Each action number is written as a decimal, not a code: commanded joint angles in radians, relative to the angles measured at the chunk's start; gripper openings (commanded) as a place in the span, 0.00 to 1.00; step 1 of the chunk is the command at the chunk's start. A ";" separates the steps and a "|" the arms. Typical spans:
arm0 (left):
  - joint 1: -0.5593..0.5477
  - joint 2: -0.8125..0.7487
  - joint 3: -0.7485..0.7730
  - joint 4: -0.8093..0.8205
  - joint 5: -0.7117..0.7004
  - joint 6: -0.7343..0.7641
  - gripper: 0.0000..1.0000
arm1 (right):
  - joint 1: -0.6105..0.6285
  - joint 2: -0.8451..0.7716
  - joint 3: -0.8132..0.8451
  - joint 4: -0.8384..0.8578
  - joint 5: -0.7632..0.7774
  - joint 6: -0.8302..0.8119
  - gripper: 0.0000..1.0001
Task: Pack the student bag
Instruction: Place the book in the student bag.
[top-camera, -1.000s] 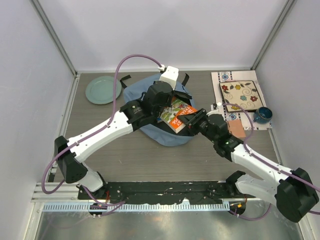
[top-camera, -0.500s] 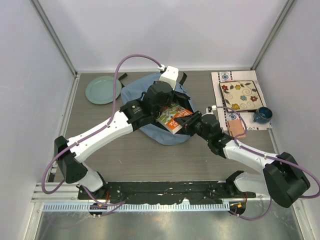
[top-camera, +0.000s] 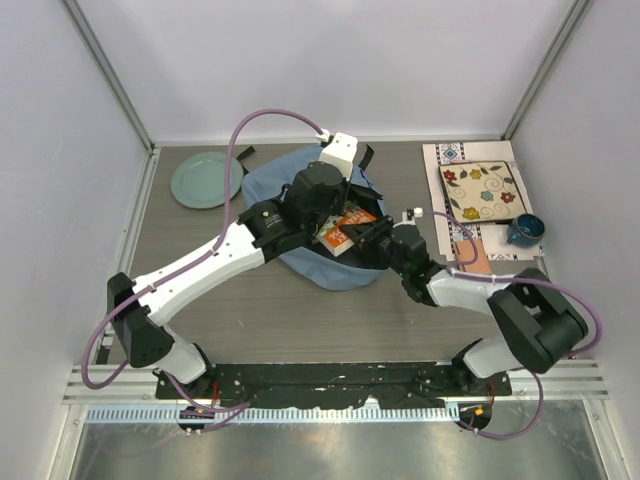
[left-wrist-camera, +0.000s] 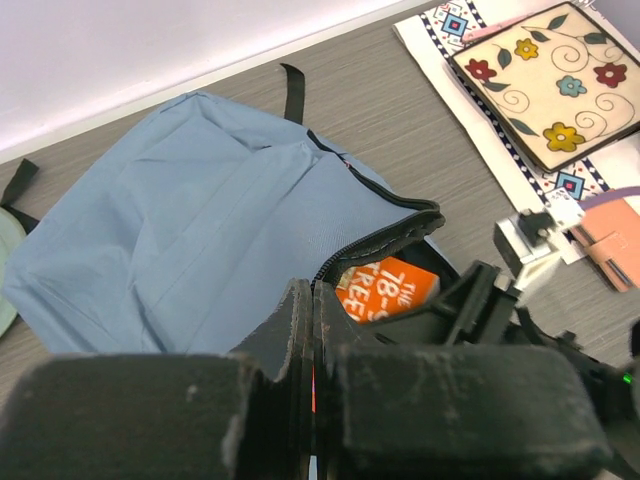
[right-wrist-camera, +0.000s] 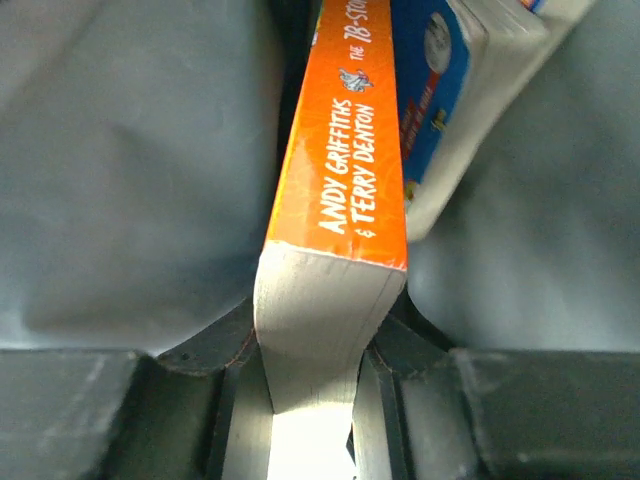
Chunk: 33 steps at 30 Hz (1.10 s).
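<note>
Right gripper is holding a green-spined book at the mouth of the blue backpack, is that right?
No, the spine is orange, not green; the right wrist view shows it. The right gripper does hold the book at the mouth of the blue backpack.

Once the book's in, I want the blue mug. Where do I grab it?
Pinch the mug by its wall at the rim, one finger inside, coming straight down: it stands upright, mouth open upward, with the patterned tile close beside it.

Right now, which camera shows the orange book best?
Right wrist: the orange book fills it, spine words readable, held by the right gripper. Left wrist shows a corner inside the student bag; the top view, a patch.
</note>
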<state>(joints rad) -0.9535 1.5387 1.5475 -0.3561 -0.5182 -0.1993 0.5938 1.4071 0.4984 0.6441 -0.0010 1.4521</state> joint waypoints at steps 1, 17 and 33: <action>-0.004 -0.084 0.014 0.075 0.061 -0.023 0.00 | 0.004 0.071 0.118 0.201 0.099 0.008 0.01; -0.007 -0.084 -0.035 0.011 0.135 -0.045 0.00 | 0.028 0.379 0.264 0.031 0.104 -0.134 0.52; -0.007 -0.091 -0.082 0.022 0.113 -0.048 0.00 | 0.029 0.155 0.126 -0.202 0.087 -0.245 0.70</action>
<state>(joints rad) -0.9554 1.5063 1.4746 -0.3985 -0.3988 -0.2333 0.6189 1.6127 0.6487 0.4557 0.0841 1.2354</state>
